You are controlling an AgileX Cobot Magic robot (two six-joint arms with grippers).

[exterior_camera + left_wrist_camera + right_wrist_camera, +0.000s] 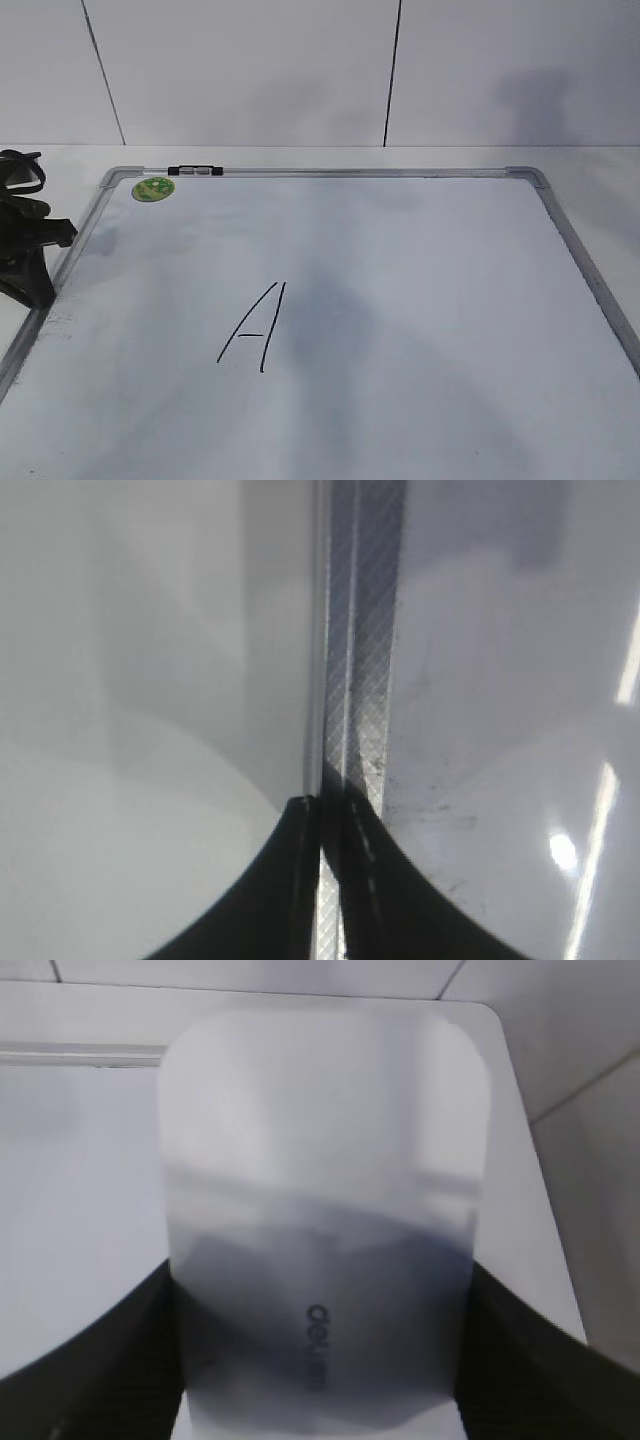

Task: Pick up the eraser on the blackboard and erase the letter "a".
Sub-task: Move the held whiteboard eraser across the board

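Note:
The eraser (320, 1210), white with a small grey marking, sits between my right gripper's black jaws (320, 1360), which are shut on its sides; it fills the right wrist view. The right gripper and the eraser are out of the exterior view. The blackboard (430, 260) lies flat with its silver frame (350, 172). No small letter "a" shows on it in any view. My left gripper (40, 285) rests at the board's left edge, and in the left wrist view its fingers (330, 815) are shut and empty over the frame strip (360, 630).
A tall capital "A" (255, 327) is written left of the board's middle. A round green sticker (153, 187) sits in the far left corner, and a black-and-silver clip (195, 171) is on the far frame. A tiled wall stands behind. A frame strip (80, 1057) shows beyond the eraser.

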